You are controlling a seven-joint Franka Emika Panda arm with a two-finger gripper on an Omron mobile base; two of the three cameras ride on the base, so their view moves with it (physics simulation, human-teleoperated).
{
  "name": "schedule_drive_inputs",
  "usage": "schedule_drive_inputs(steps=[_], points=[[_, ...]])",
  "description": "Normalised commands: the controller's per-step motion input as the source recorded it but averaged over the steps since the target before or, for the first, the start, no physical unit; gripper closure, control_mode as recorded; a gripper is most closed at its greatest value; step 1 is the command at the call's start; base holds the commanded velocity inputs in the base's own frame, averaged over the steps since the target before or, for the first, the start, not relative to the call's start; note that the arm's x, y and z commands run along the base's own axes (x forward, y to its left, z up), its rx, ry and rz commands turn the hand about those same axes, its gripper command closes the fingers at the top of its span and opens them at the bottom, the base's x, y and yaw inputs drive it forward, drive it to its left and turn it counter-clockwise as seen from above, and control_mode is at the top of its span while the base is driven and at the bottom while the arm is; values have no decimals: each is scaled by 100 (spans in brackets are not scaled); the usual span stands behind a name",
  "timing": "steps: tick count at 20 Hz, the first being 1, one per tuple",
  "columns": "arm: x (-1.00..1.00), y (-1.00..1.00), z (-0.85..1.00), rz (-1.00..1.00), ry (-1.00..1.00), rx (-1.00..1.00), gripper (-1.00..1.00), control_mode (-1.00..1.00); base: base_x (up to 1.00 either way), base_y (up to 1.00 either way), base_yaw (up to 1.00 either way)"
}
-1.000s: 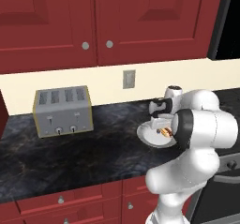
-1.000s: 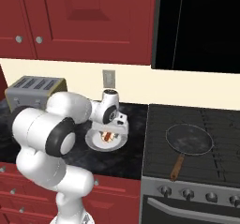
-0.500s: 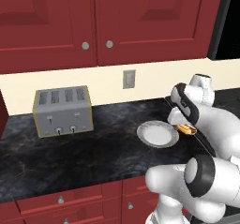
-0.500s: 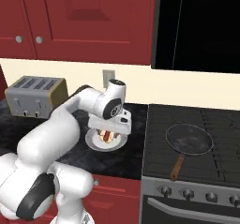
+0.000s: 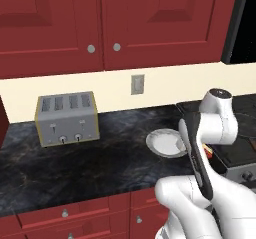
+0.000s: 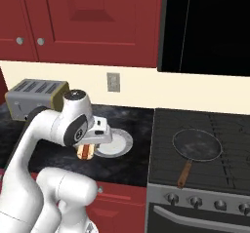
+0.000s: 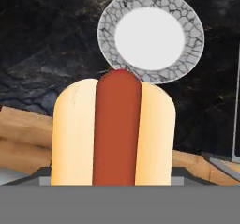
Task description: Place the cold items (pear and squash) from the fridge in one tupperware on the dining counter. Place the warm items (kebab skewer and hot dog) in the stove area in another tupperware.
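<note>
We see the red wall cabinets [image 5: 115, 23] well above the tool, and the black marbled desk [image 5: 75, 168] spread below it. To the tool's right in the right base view sits the stove [image 6: 205, 154], carrying a dark frying pan [image 6: 197, 145] with a brown handle. Far off to the tool's other side the grey toaster [image 5: 67, 118] stands on the desk against the cream wall, with a wall outlet [image 5: 137, 84] higher up between toaster and tool.

Just beyond the tool, down on the desk, lies a round plate [image 7: 151, 36] with a crackled grey rim and white centre.

The tool [image 6: 87, 149] is clamped on the hot dog [image 7: 115, 134]. In the hand view the bun with its red sausage stands right in front of the tool, its far end overlapping the plate's near rim. In the right base view the hot dog hangs under the tool, clear of the desk, beside the plate's edge.
</note>
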Motion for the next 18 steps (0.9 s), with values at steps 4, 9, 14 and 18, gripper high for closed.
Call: schedule_drive_inputs(steps=[4, 9, 14, 18], points=[[-46, 0, -8, 16, -60, 0, 100, -100, 0, 0, 0], [-33, 19, 10, 13, -14, -8, 100, -100, 0, 0, 0], [-13, 33, 4, 2, 0, -14, 100, 100, -9, 23, 3], [0, 0, 0, 0, 0, 0, 100, 100, -62, 2, 30]])
